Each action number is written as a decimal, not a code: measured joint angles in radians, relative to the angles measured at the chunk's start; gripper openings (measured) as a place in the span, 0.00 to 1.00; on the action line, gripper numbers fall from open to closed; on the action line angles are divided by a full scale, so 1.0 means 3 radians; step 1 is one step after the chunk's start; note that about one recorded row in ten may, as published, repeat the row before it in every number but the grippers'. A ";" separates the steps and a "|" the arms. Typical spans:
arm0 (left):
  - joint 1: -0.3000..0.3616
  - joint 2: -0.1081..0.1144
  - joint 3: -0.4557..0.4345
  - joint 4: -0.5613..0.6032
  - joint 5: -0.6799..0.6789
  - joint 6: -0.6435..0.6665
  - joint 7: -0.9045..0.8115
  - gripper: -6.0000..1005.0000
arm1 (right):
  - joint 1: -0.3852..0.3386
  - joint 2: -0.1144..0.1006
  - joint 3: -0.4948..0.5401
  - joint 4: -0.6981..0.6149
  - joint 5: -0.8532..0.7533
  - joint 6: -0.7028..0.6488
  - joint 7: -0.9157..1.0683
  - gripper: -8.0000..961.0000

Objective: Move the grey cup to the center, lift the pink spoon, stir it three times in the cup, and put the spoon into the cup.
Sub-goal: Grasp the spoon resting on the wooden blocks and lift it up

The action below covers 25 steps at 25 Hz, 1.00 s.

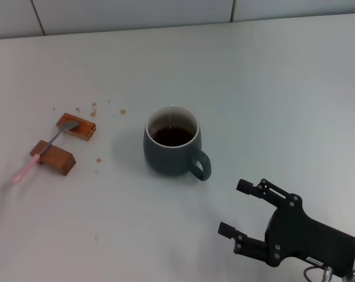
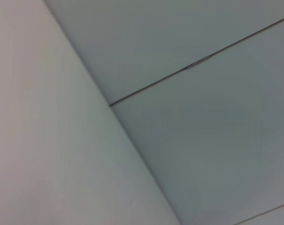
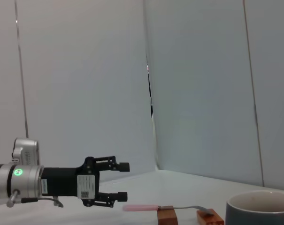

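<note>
The grey cup (image 1: 171, 147) stands near the middle of the white table with dark brown liquid inside, its handle toward my right gripper. The pink spoon (image 1: 26, 167) lies at the left across two brown wooden blocks (image 1: 55, 157), its metal bowl on the far block (image 1: 77, 126). My right gripper (image 1: 232, 207) is open and empty, a little to the near right of the cup. My left gripper (image 3: 124, 181) shows in the right wrist view, open, close to the spoon's pink handle (image 3: 139, 207) without touching it. The cup's rim (image 3: 259, 201) shows there too.
Brown crumbs (image 1: 95, 111) are scattered on the table beyond the blocks. A white panelled wall (image 1: 136, 12) rises along the table's far edge. The left wrist view shows only wall panels (image 2: 203, 117) and the table top.
</note>
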 joint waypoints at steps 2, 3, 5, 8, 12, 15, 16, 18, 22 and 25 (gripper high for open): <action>0.0000 -0.0006 0.0000 0.0000 0.0039 -0.0038 -0.0012 0.81 | 0.0007 -0.0001 0.0000 -0.0006 -0.0004 0.0000 0.0002 0.86; -0.0001 -0.0010 0.0000 0.0000 0.0061 -0.0057 -0.0014 0.81 | 0.0008 -0.0001 0.0000 -0.0007 -0.0005 0.0000 0.0002 0.86; -0.0001 -0.0010 0.0000 0.0000 0.0061 -0.0057 -0.0014 0.81 | 0.0010 -0.0001 0.0000 -0.0008 -0.0007 0.0000 0.0003 0.86; -0.0009 -0.0010 -0.0002 -0.0015 0.0101 -0.0084 -0.0037 0.81 | 0.0010 -0.0001 0.0000 -0.0009 -0.0009 0.0000 0.0004 0.86; -0.0013 -0.0011 -0.0002 -0.0019 0.0115 -0.0095 -0.0050 0.81 | 0.0010 -0.0002 0.0000 -0.0009 -0.0010 0.0001 0.0004 0.86; -0.0022 -0.0017 0.0001 -0.0027 0.0147 -0.0132 -0.0058 0.81 | 0.0011 -0.0001 0.0000 -0.0009 -0.0010 0.0004 0.0004 0.86; -0.0022 -0.0017 0.0001 -0.0027 0.0147 -0.0132 -0.0058 0.81 | 0.0012 -0.0001 0.0000 -0.0009 -0.0010 0.0006 0.0004 0.86; -0.0033 -0.0018 0.0002 -0.0030 0.0192 -0.0138 -0.0070 0.81 | 0.0017 -0.0001 0.0000 -0.0009 -0.0010 0.0006 0.0004 0.86; -0.0042 -0.0022 0.0003 -0.0030 0.0206 -0.0169 -0.0088 0.81 | 0.0021 -0.0001 0.0000 -0.0009 -0.0010 0.0006 0.0004 0.86; -0.0045 -0.0024 0.0003 -0.0030 0.0208 -0.0194 -0.0095 0.81 | 0.0021 -0.0001 0.0000 -0.0009 -0.0010 0.0006 0.0004 0.86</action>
